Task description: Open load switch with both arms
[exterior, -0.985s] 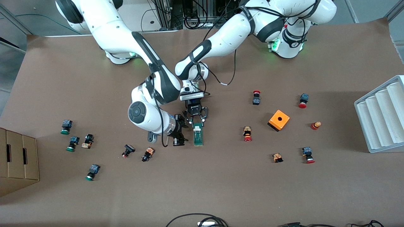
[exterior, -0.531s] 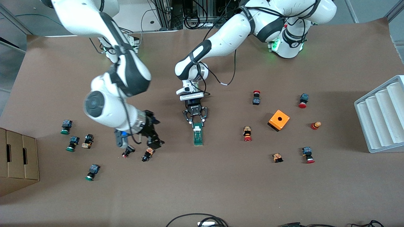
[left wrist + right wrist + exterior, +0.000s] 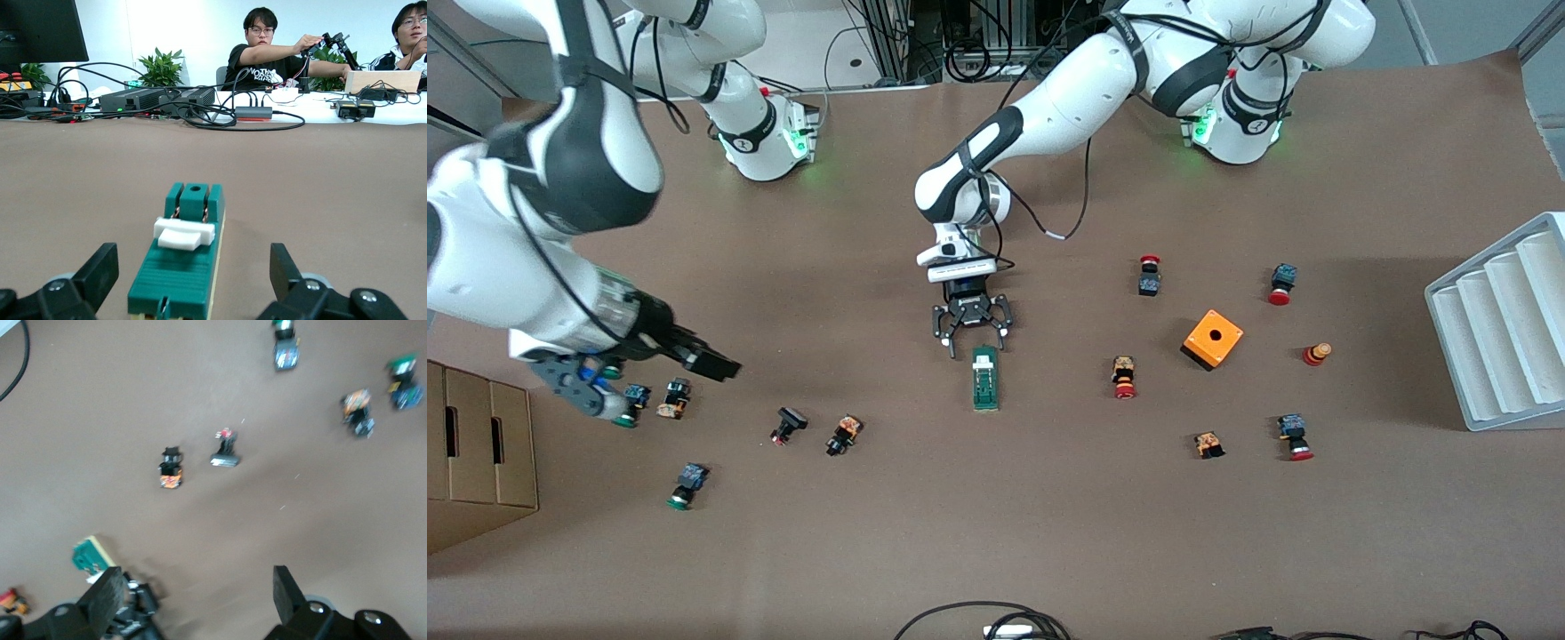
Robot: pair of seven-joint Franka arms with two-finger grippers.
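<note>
The load switch [image 3: 985, 380], a slim dark-green bar with a white lever [image 3: 983, 360], lies flat on the brown table mid-way between the arms. My left gripper [image 3: 973, 340] is low at the lever end, open, fingertips either side and just short of it, touching nothing. In the left wrist view the load switch [image 3: 183, 267] runs out from between the spread fingers [image 3: 100, 270] of that gripper [image 3: 192, 272]. My right gripper [image 3: 710, 363] is raised over the push buttons toward the right arm's end, open and empty [image 3: 197, 597]. Its wrist view catches one end of the switch [image 3: 90, 555].
Small push buttons are scattered on both sides, such as a black one [image 3: 845, 435] and a red one [image 3: 1124, 377]. An orange square box [image 3: 1213, 339] and a white ribbed rack [image 3: 1503, 324] sit toward the left arm's end. A cardboard box [image 3: 476, 444] stands at the right arm's end.
My left gripper opened, let go of the switch's lever end and drew back a little. My right arm swung up and away from the switch toward its own end of the table.
</note>
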